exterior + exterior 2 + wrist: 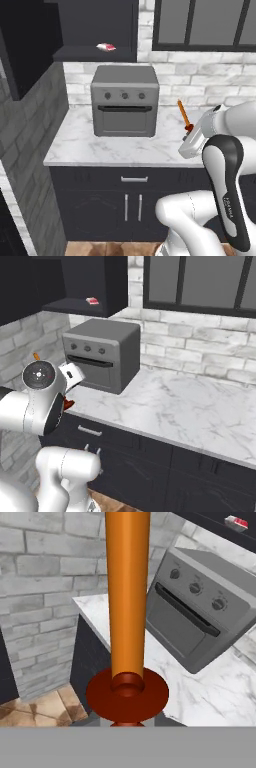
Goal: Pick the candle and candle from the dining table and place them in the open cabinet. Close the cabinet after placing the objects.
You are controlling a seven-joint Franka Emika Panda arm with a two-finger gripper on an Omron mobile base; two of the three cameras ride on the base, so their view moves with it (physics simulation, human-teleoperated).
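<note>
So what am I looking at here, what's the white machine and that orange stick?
The white machine is a robot arm in a simulated kitchen. Two pictures come from cameras riding behind it, one on each side; the third looks along its gripper. The orange stick is a candle on a dark red base, and the shut gripper holds it. Ahead is a marble counter with a grey oven on it. Above, the open dark cabinet has a small red and white thing on its shelf; I can't tell what it is.
</note>
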